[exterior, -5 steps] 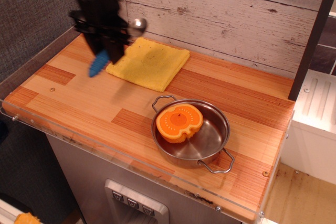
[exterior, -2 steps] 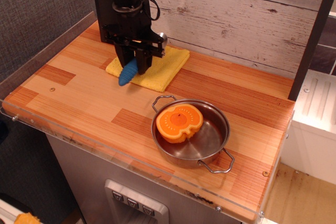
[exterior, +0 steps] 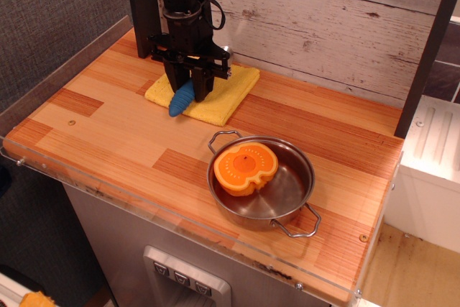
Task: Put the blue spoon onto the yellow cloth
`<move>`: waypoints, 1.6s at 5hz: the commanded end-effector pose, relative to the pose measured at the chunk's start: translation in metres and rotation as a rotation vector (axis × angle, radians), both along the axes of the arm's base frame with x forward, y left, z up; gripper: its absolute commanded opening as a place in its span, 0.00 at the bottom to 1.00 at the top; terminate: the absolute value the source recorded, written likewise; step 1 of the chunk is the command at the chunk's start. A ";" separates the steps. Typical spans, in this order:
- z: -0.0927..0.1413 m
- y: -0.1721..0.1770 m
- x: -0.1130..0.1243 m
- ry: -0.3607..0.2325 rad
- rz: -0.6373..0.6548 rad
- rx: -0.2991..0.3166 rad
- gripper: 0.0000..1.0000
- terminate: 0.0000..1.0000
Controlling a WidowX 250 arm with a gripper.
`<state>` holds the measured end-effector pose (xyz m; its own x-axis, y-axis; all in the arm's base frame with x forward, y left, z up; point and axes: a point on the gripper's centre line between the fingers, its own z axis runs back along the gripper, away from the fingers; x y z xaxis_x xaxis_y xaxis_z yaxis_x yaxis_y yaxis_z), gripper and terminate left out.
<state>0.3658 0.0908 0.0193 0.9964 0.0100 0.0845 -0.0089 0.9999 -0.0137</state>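
**Mia:** What can't you see well?

**Ben:** The top of the black arm is cut off by the picture's edge. The gripper (exterior: 191,85) covers the middle of the blue spoon (exterior: 182,99). Only the blue handle pokes out below it, toward 7 o'clock. A small shiny bit shows at the gripper's 2 o'clock side. That may be the spoon's bowl, but I can't be sure.

**Mia:** Is the gripper holding the spoon?

**Ben:** Yes. Its two black fingers are closed around the spoon. The spoon is tilted, with the handle end down.

**Mia:** Where is the spoon?

**Ben:** Right over the yellow cloth (exterior: 228,88), near the cloth's 8 o'clock edge. The handle tip sits close to that edge. I can't tell if it touches the cloth.

**Mia:** And the cloth?

**Ben:** It lies flat on the wooden table (exterior: 108,134), at the back by the wall. The gripper hides much of it.

**Mia:** Is anything in the pot?

**Ben:** The steel pot (exterior: 291,188) sits at about 4 o'clock from the cloth, close by. An orange round thing (exterior: 245,167) lies inside, leaning on the pot's 10 o'clock side.
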 end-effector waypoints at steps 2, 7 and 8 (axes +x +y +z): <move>0.044 -0.002 0.003 -0.080 -0.033 0.011 1.00 0.00; 0.080 0.018 -0.080 -0.063 -0.057 0.029 1.00 0.00; 0.080 0.018 -0.080 -0.063 -0.057 0.029 1.00 0.00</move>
